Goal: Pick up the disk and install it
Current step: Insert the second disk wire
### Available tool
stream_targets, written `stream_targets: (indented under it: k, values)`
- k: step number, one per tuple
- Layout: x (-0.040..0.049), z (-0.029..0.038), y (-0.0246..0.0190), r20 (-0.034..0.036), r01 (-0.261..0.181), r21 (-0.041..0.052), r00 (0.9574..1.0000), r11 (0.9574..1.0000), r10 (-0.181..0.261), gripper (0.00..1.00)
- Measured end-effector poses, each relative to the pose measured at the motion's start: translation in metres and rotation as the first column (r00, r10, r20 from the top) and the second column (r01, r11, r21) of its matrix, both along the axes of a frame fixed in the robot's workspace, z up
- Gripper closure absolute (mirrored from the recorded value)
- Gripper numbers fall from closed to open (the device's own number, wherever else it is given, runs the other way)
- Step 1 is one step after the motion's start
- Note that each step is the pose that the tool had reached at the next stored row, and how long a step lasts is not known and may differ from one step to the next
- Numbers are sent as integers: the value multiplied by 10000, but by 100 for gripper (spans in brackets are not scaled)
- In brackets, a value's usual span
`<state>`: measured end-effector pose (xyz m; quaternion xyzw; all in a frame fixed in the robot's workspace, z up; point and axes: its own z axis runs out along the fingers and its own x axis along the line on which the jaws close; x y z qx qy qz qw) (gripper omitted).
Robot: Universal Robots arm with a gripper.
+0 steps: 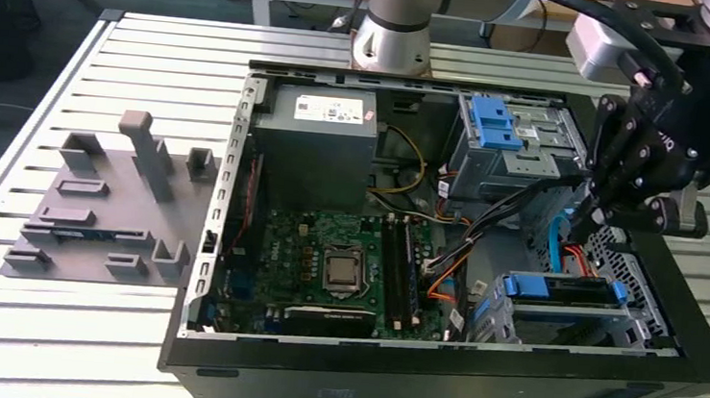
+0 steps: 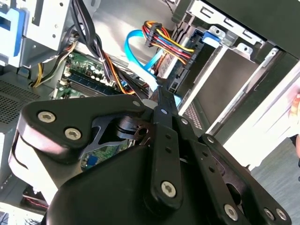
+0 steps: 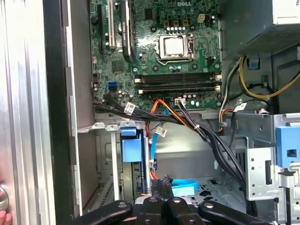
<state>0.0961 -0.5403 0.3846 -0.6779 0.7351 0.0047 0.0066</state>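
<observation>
Hanging over the open computer case, the gripper points its fingers down into the corner of the case where the drive bays are. In the first wrist view the two fingertips look pressed together, with no gap showing between them. A flat blue cable lies just beside the tips. I cannot tell whether the fingers touch or pinch it. The second wrist view shows the same blue cable curving away just beyond the tips.

The disk is not in the fingers. It sits in the metal bay near them, a little farther into the case than the tips. In the first wrist view the disk stands on edge in its slot, with its blue carrier facing out and a thin dark edge beneath it.

Farther from the fingers, past a bundle of black and orange wires, the motherboard lies flat on the floor of the case. The grey power-supply box is well apart from the fingers, at the far corner. A drive cage with blue latches stands near the gripper's body. The case rests on a slatted counter. A grey fixture plate lies on the counter, far from the fingers, beyond the case's opposite wall.
</observation>
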Motion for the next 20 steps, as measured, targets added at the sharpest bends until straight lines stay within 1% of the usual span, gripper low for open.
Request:
stream_targets:
  k: [2, 9, 12, 16, 20]
  values:
    - [-2, -4, 10, 0, 1, -1, 10000, 10000, -1, 89]
    - [-2, -45, 11, 0, 0, -6, 10000, 10000, 0, 89]
    - [-3, -62, 11, 0, 1, -33, 10000, 10000, -1, 89]
    - [-3, -57, 10, 0, 1, -35, 10000, 10000, -1, 89]
    - [-3, -29, 11, 0, 0, -35, 10000, 10000, 0, 89]
